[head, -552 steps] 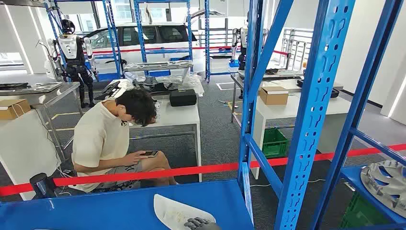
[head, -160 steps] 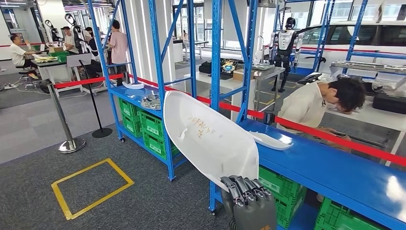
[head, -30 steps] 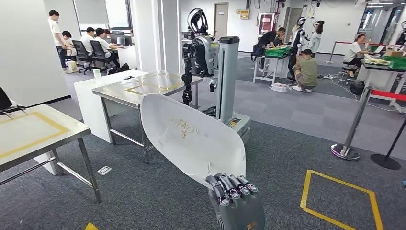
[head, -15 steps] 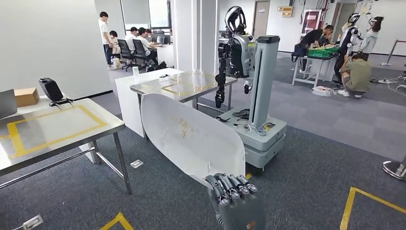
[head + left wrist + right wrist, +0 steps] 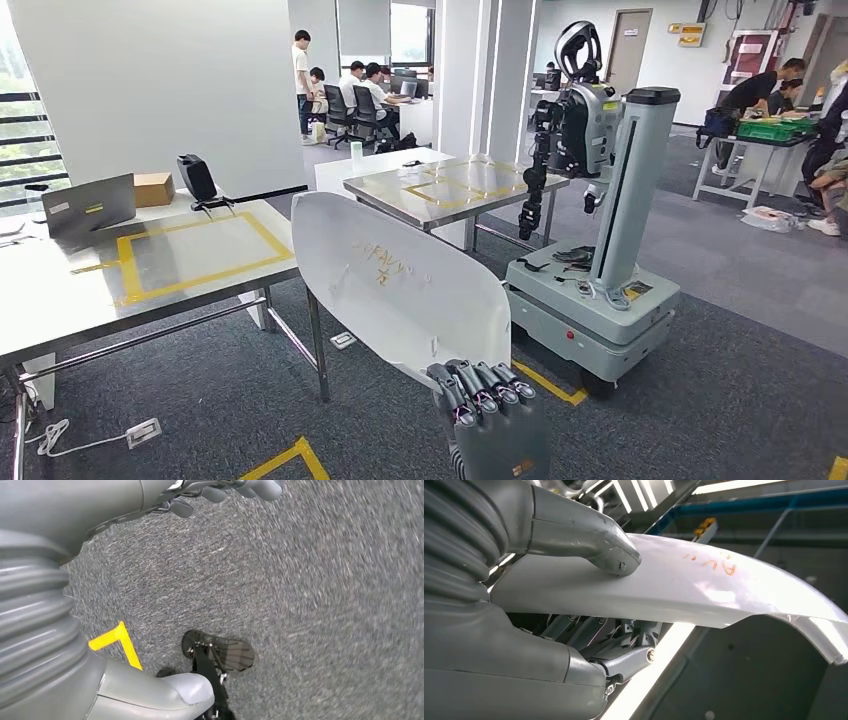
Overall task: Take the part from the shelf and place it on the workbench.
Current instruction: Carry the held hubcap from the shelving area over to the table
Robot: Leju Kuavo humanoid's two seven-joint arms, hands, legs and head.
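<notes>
The part point(image 5: 400, 285), held in the right hand point(image 5: 490, 415), stands right of the workbench point(image 5: 150, 290), left of another robot point(image 5: 585, 200).

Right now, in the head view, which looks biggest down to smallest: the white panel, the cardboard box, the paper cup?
1. White panel, though nearness to the camera inflates it.
2. Cardboard box.
3. Paper cup, farthest away.

Grey ribbed wrist cover point(image 5: 454, 535), thick grey thumb point(image 5: 589, 542), darker fingers point(image 5: 480, 385)
</notes>
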